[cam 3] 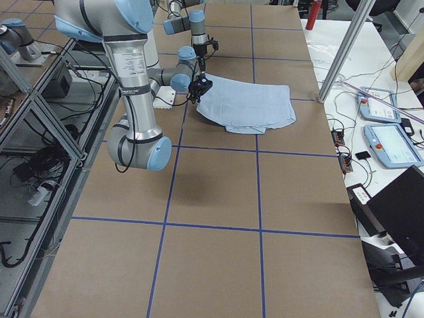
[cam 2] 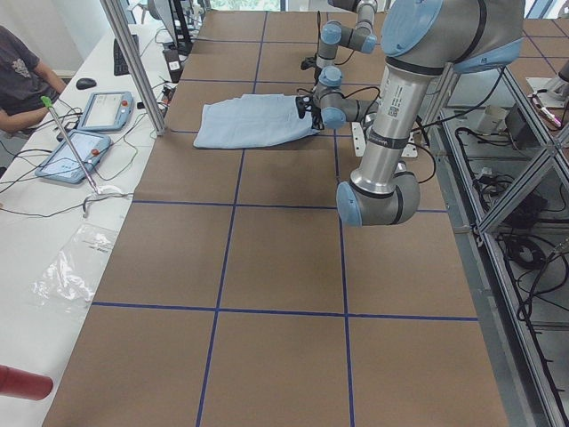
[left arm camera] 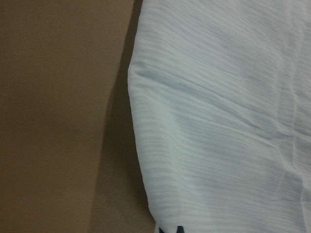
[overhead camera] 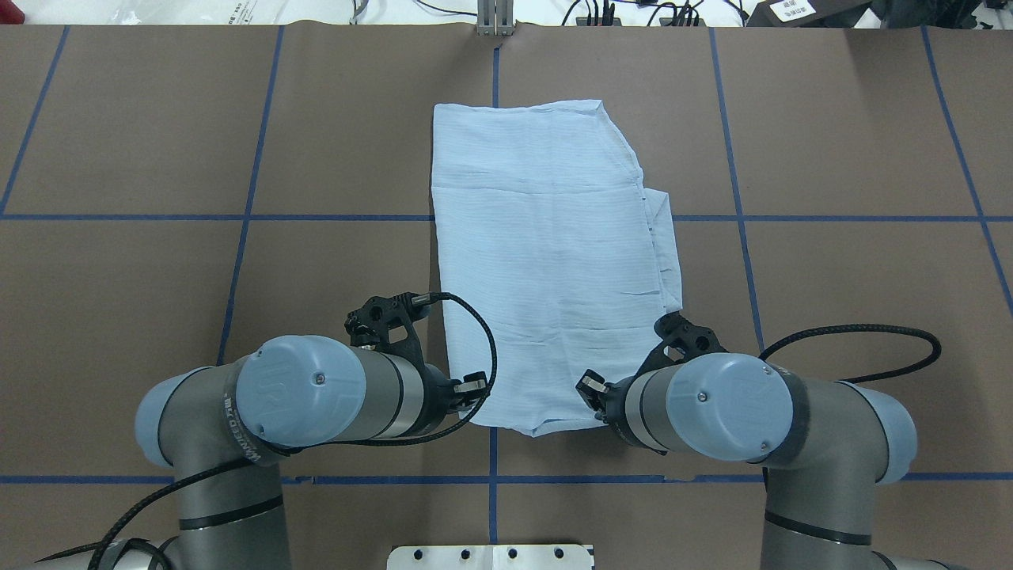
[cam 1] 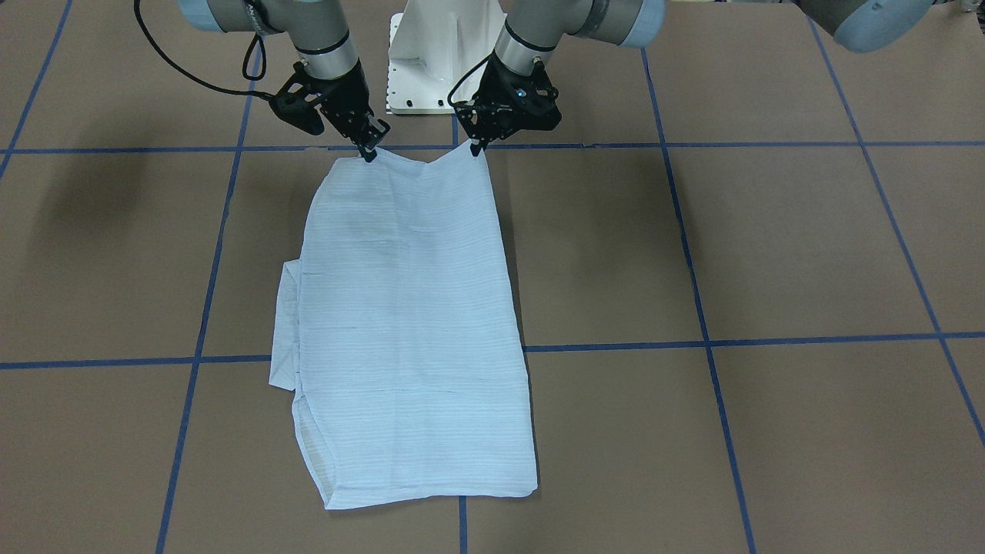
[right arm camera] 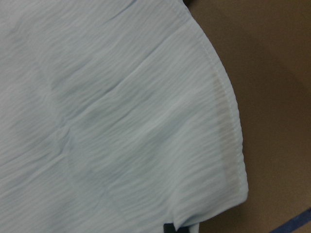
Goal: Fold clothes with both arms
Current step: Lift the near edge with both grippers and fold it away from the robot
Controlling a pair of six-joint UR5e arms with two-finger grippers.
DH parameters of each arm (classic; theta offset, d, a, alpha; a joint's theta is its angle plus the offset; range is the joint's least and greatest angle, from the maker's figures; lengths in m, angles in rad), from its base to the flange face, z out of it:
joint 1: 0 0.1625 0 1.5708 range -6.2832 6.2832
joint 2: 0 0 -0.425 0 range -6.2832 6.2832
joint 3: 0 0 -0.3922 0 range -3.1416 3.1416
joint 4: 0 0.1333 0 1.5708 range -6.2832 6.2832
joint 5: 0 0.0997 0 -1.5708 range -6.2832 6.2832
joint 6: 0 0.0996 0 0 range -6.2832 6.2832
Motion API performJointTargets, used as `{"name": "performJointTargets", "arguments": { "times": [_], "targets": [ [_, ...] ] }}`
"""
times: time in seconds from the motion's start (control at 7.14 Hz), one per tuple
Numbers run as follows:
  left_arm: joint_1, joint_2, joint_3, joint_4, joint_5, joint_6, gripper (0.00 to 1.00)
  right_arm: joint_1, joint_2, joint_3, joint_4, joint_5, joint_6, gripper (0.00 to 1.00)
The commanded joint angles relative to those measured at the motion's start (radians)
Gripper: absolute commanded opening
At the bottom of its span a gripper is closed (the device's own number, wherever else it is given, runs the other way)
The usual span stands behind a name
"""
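Note:
The pale-blue striped shirt (cam 1: 408, 308) lies folded into a long rectangle on the brown table, running away from the robot's base. It also shows in the overhead view (overhead camera: 546, 253). A folded layer (cam 1: 285, 323) sticks out on the robot's right side. My left gripper (cam 1: 476, 148) is shut on the shirt's near corner on my left. My right gripper (cam 1: 370, 152) is shut on the near corner on my right. Both corners are raised a little, and the edge sags between them. Each wrist view shows fabric (left arm camera: 218, 121) (right arm camera: 121, 121) and bare table.
The white pedestal base (cam 1: 439, 54) stands just behind the grippers. Blue tape lines (cam 1: 692, 342) grid the table. A side bench with tablets (cam 2: 107, 111), an aluminium post (cam 2: 133, 62) and a seated person (cam 2: 22, 71) lies beyond the shirt's far end.

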Motion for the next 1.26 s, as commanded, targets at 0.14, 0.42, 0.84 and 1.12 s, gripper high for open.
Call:
{"name": "performJointTargets", "arguments": {
  "times": [0.14, 0.42, 0.84, 1.12],
  "targets": [
    [0.013, -0.003, -0.131, 0.122, -0.049, -0.004, 0.0, 0.001, -0.031, 0.145, 0.002, 0.081, -0.001, 0.0],
    [0.016, -0.001, -0.241, 0.229, -0.105, -0.005, 0.0, 0.001, -0.025, 0.211, 0.0, 0.19, 0.002, 0.0],
    [0.018, 0.0, -0.318, 0.34, -0.142, -0.004, 0.0, 0.002, -0.02, 0.212, 0.0, 0.213, -0.002, 0.0],
    [0.0, -0.011, -0.219, 0.329, -0.135, 0.021, 0.0, 0.066, 0.001, 0.146, 0.004, 0.209, -0.059, 0.0]
  ]
}}
